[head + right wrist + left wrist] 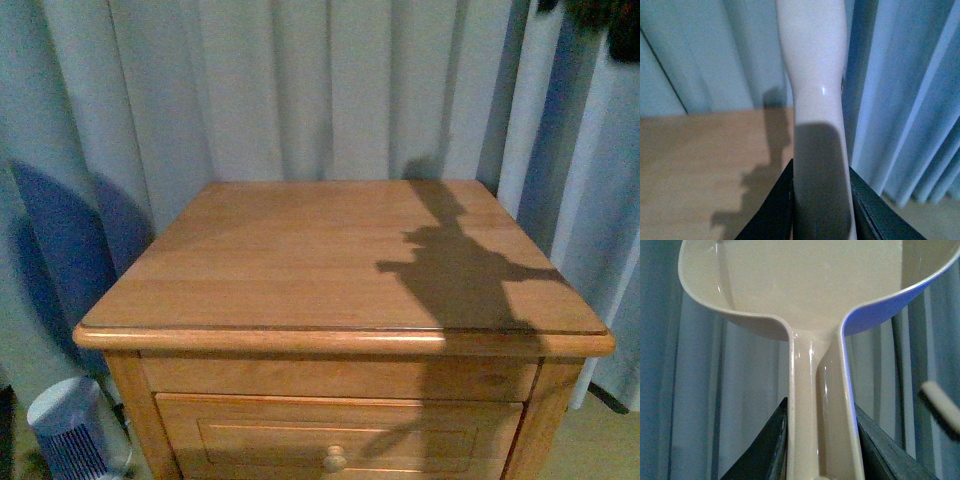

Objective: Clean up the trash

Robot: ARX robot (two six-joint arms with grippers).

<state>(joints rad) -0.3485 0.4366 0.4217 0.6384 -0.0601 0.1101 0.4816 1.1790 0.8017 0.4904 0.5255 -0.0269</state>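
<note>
Nightstand (300,260): warm orange-brown wood, smooth satin top with a rounded moulded edge, top bare but for a hard-edged shadow over its right half. Below the top, a panelled drawer (340,430) with a round wooden knob (334,459). Behind the nightstand, a pale grey-blue curtain (330,90) in soft vertical folds. Beside its lower left corner, a white ribbed cylinder (75,430) on the floor. Left gripper (820,405): dark matte jaws closed against both sides of the dustpan (810,285) stem; the pan is glossy cream plastic, a channelled stem flaring into a broad curved scoop with a raised rim, curtain behind it. Right gripper (821,167): black textured jaws closed on a smooth, pale, rounded handle (812,75) with a slight waist, held above the nightstand's edge by the curtain; its far end is out of frame. Trash: location cannot be told from any view.
</note>
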